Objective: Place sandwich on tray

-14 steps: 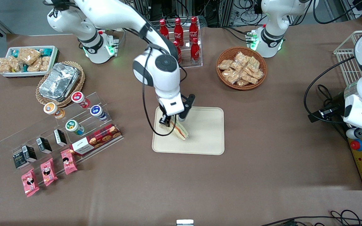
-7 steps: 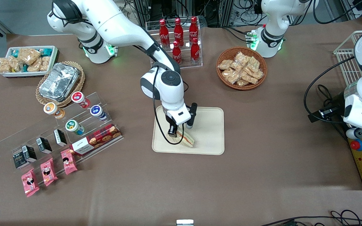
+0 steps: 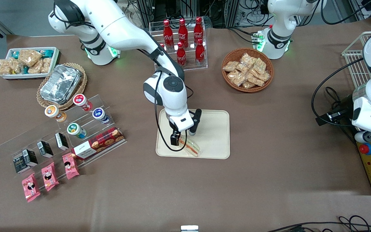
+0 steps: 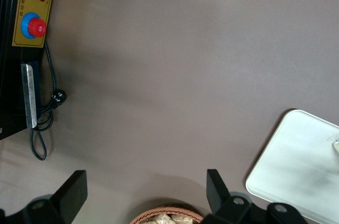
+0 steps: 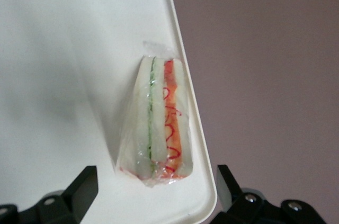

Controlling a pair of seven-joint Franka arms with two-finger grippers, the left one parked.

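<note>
The sandwich [image 3: 191, 148] is a clear-wrapped wedge with red, orange and green filling. It lies on the cream tray [image 3: 214, 129], near the tray's edge closest to the front camera. My gripper [image 3: 183, 136] hangs just above it with its fingers open, one finger on each side and touching nothing. In the right wrist view the sandwich [image 5: 159, 123] rests on the tray [image 5: 63, 75] right beside its rim. The open gripper [image 5: 156, 188] straddles the wide end. A corner of the tray [image 4: 302, 160] shows in the left wrist view.
A rack of red cola bottles [image 3: 185, 38] and a wicker basket of snack bags [image 3: 247, 69] stand farther from the front camera than the tray. An acrylic stand with cups and boxes [image 3: 72, 129], pink packets [image 3: 48, 177] and a foil container [image 3: 61, 84] lie toward the working arm's end.
The gripper carried the sandwich down toward the tray's near edge, then opened and let it go. The sandwich now lies flat on the tray.
</note>
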